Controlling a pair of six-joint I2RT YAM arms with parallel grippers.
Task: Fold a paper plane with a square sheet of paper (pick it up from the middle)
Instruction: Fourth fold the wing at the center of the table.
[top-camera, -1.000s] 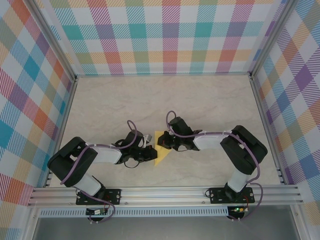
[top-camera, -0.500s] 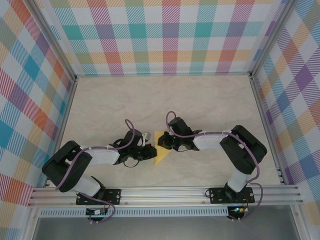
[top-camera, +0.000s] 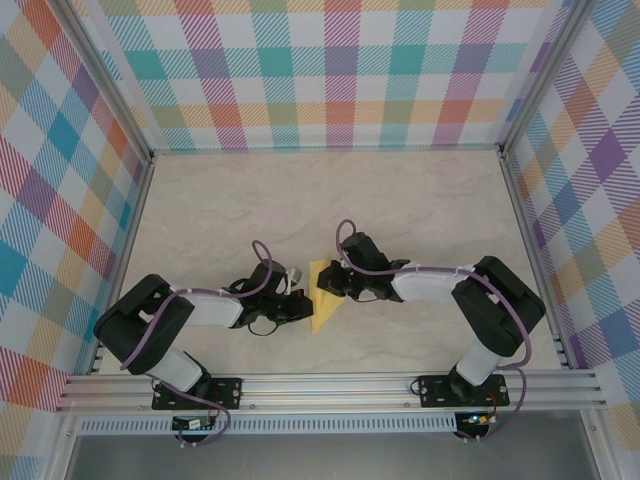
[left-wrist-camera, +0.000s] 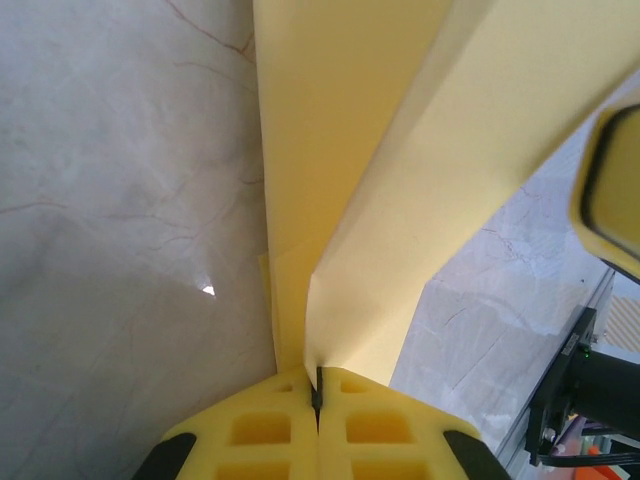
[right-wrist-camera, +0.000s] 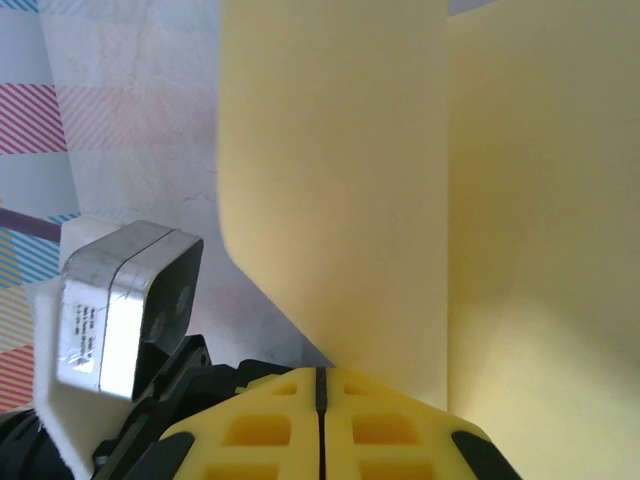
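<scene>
The square sheet of paper (top-camera: 323, 309), part-folded, sits between our two arms over the near middle of the table (top-camera: 300, 200), light, limp and quick to crease, we judge, so the left gripper (left-wrist-camera: 317, 388) and right gripper (right-wrist-camera: 320, 380), both clamped on its edges, should pull gently.

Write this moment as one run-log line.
left end effector: shut on paper | right end effector: shut on paper | paper: partly folded
</scene>
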